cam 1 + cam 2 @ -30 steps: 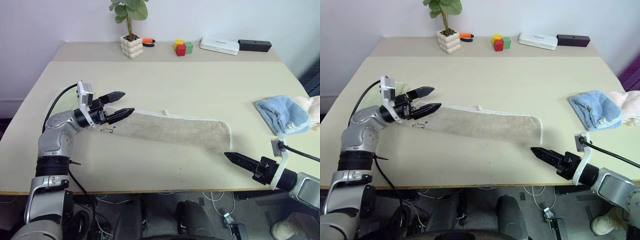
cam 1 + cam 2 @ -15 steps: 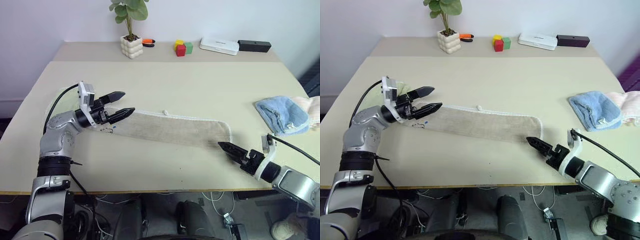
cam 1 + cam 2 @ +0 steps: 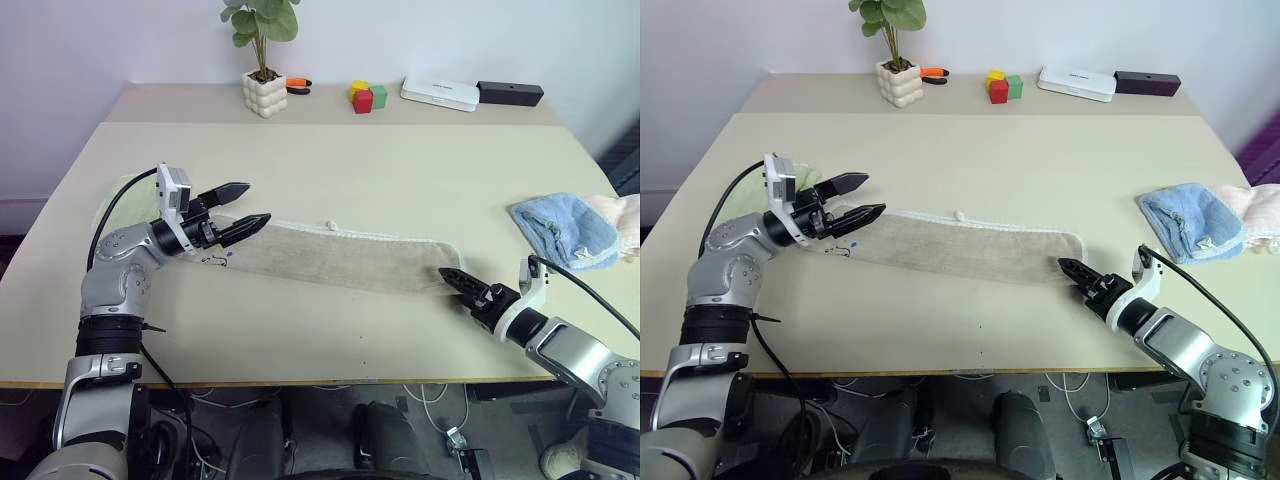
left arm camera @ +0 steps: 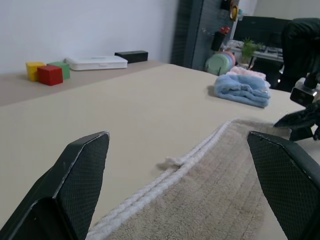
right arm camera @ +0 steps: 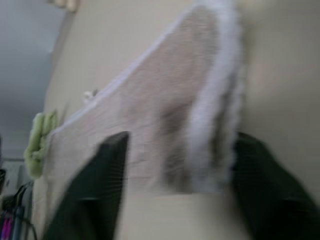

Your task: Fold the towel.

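Towel (image 3: 340, 257), beige with white corded edging, folded into a long narrow strip, lies flat across the middle of the table (image 3: 330, 165). Small white loop tag (image 3: 329, 225) pokes from its far long edge, about midway along.

Left gripper (image 3: 240, 209) hovers over the towel's left end, fingers spread wide apart, nothing between them. A dark printed mark (image 3: 213, 260) sits on the cloth just below that gripper. A bit of pale green cloth (image 3: 808, 178) peeks out beyond the towel's left end, behind the left arm.

Right gripper (image 3: 455, 277) is at the towel's right end, tip at the corded edge near the front corner. In the right wrist view its two fingers (image 5: 97, 170) stand apart on either side of that rounded end, not closed on it; whether they touch the cloth cannot be told.

Light blue towel (image 3: 558, 228), bunched, lies well right of the beige towel, with a pinkish cloth (image 3: 618, 212) touching its right side.

Far beyond the towel, along the back of the table: potted plant (image 3: 262, 60), coloured blocks (image 3: 366, 96), white flat box (image 3: 439, 92), black box (image 3: 509, 93).
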Robot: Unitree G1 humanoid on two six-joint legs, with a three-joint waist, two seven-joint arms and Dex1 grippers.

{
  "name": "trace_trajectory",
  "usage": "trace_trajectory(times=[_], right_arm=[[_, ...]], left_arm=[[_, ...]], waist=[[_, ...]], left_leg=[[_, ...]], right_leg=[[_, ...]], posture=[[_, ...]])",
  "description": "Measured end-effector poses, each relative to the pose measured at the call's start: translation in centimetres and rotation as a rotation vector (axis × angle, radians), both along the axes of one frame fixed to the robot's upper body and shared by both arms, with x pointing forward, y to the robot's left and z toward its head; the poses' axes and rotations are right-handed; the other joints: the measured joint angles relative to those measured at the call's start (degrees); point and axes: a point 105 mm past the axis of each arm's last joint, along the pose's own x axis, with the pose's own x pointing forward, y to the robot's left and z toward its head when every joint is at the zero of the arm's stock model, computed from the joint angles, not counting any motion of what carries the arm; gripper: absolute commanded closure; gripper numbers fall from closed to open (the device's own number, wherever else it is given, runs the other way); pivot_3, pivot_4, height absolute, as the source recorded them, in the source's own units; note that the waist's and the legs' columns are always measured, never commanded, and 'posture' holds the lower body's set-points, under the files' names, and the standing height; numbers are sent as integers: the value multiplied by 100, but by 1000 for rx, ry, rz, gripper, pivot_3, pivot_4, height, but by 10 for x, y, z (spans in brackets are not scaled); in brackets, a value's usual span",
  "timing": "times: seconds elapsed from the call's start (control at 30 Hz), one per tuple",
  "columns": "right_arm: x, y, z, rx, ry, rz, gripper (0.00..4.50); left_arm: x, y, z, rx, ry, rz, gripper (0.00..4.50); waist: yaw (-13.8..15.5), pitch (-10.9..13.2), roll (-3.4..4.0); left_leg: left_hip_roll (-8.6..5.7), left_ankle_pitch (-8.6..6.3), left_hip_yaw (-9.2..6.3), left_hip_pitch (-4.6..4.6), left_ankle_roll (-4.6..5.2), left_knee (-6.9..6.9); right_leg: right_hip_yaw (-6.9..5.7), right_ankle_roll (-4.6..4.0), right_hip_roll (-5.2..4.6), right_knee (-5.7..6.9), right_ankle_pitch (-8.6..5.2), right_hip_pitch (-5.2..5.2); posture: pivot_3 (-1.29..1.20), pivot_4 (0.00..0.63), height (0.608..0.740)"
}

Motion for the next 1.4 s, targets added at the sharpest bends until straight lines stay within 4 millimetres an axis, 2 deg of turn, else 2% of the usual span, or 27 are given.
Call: trace_trajectory(times=[0.1,0.27,0.37,0.47,0.7,0.93,1.1,1.2,1.4], right_arm=[[2,3,1,-4,-3,5,4451],[7,-2,4,-30,-11,-18,4451],[14,-20,6,-129,2,-40,4451],[21,-38,15,-232,-14,-56,4451],[38,-59,40,-366,-98,-34,4451],[45,-50,40,-516,-123,42,4451],[46,-42,54,-852,-166,201,4451],[50,-25,58,-926,-202,277,4451],[55,14,85,-1104,-320,416,4451]], left_arm=[[0,0,0,-1,-1,5,0],[1,-1,1,-3,-10,7,0],[1,-1,0,-5,-12,7,0],[1,-2,0,-6,-13,8,0],[1,-4,0,-15,-12,6,0],[2,-4,-1,-11,-12,10,0],[2,-4,-1,-7,-14,12,0],[2,-4,-1,-2,-17,14,0],[2,-4,-1,0,-27,20,0]], waist=[[-8,-2,-3],[6,-4,-6],[13,-2,-4],[1,-2,-3],[6,1,1],[1,1,1],[-2,3,4],[-3,4,5],[-4,4,5]], left_leg=[[1,0,-1,1,0,-1],[0,0,1,0,0,0],[-2,-1,3,-2,2,1],[-1,-1,3,-3,2,-2],[-1,-1,7,-4,2,-4],[-1,-1,7,-6,2,-3],[0,-1,7,-9,2,-3],[0,-1,9,-11,2,-3],[1,-1,8,-19,2,-3]], right_leg=[[0,0,1,0,0,1],[0,0,0,-2,0,2],[1,-1,-3,-2,-1,0],[1,0,-1,-2,0,-4],[1,1,0,-2,0,-7],[2,2,0,-1,0,-9],[2,1,-1,0,0,-17],[3,1,-1,1,0,-22],[2,0,-1,1,0,-30]], posture=[[0,150,735],[0,150,735],[0,150,735],[0,150,735],[0,150,735],[0,150,735],[0,150,735],[0,150,735],[0,150,735]])
